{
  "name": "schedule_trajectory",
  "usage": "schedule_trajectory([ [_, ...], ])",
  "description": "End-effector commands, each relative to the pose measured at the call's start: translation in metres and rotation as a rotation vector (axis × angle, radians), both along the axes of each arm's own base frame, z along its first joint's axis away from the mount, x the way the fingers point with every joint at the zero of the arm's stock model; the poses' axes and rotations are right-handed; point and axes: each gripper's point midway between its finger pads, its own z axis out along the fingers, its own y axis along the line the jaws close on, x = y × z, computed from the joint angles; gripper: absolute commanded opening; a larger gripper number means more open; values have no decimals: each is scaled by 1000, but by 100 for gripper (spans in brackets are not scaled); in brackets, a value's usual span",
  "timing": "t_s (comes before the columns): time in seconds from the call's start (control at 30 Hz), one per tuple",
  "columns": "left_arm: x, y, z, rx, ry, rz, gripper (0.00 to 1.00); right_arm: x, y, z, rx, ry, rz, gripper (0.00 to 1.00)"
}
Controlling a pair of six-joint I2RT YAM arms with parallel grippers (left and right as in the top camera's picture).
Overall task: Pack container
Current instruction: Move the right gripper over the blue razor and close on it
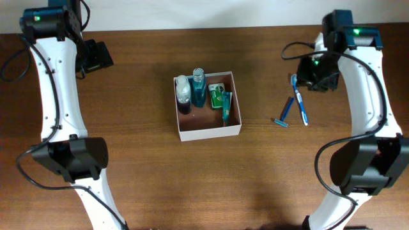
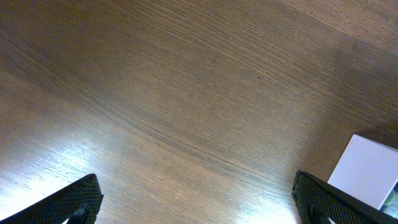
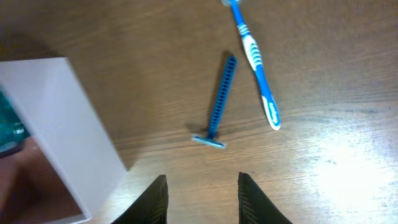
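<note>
Two arms: one stands at each side of the tabletop (image 1: 140,166), both stretched toward its far edge; their bases are cut off at the near edge of the overhead view.
Left gripper (image 2: 199,208): hangs over bare wood at the far left, well apart from everything else; from overhead it is only a dark block and its jaws are hard to make out.
Left jaws: the left wrist view shows only two dark fingertips (image 2: 74,202), one in each bottom corner, set wide with nothing between them.
Container (image 1: 211,133): mid-tabletop, between the arms; the left wrist view catches only one white corner.
Contents: a clear bottle (image 1: 183,89), a blue bottle (image 1: 199,88), a green-and-white packet (image 1: 217,97) and a teal item (image 1: 226,107) crowd the far part; their labels are too small to read.
Razor (image 1: 285,112): lies flat, right of the container, near it but apart.
Toothbrush (image 1: 299,99): just right of the razor; its head is cut off in the right wrist view.
Right gripper (image 3: 202,199): hovers near the toothbrush's far end, pointed down; jaws narrowly parted, holding nothing.
</note>
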Motion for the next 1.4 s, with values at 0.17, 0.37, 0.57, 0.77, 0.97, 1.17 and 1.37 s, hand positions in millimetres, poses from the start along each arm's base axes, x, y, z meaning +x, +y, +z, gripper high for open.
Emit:
schedule_trajectory([
  [0.17, -2, 1, 2, 3, -2, -6, 99, -12, 4, -61, 8, 77, -44, 47],
  [0.37, -2, 1, 2, 3, -2, -6, 99, -11, 9, -95, 45, 80, -191, 40],
  [0.57, -2, 1, 2, 3, -2, -6, 99, -7, 15, -117, 14, 82, -205, 41],
  [0.77, -2, 1, 2, 3, -2, -6, 99, -13, 11, -144, -16, 149, -224, 42],
  [0.97, -2, 1, 2, 3, -2, -6, 99, -18, 7, -168, -47, 202, -225, 41],
  [1.17, -2, 1, 2, 3, -2, -6, 99, -16, 4, -171, -64, 200, -230, 41],
  [1.37, -2, 1, 2, 3, -2, -6, 99, -14, 4, -171, -63, 189, -230, 14],
])
